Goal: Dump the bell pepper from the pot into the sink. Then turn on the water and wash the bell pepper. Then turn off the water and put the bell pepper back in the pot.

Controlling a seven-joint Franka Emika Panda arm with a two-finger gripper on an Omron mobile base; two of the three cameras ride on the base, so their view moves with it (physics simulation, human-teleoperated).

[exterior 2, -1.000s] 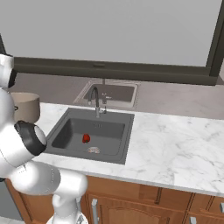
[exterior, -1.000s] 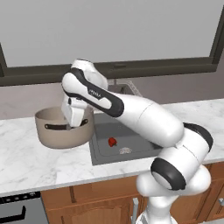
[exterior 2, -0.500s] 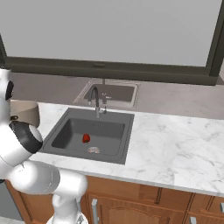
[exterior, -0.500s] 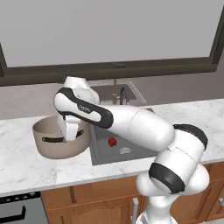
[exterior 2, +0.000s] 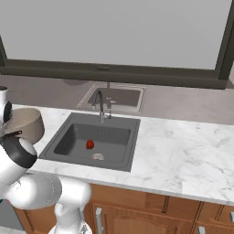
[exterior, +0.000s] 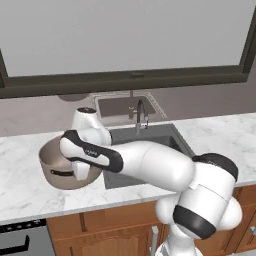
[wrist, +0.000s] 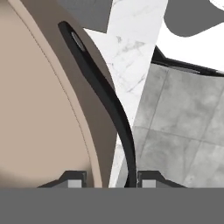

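While gripper (wrist: 105,178) stayed pinched on pot (exterior: 62,167) rim, arm carried pot left, lower toward counter (exterior: 20,185). Bell pepper (exterior 2: 90,145) lay in sink (exterior 2: 73,137); dump done, faucet (exterior 2: 98,104) next.

The beige pot (exterior: 62,167) is held tilted above the counter left of the dark sink (exterior 2: 73,144), where the red pepper (exterior 2: 90,144) lies near the drain.

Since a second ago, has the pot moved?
Yes. The pot, gripped at its rim, has come down and left, away from the sink, toward the counter's front.
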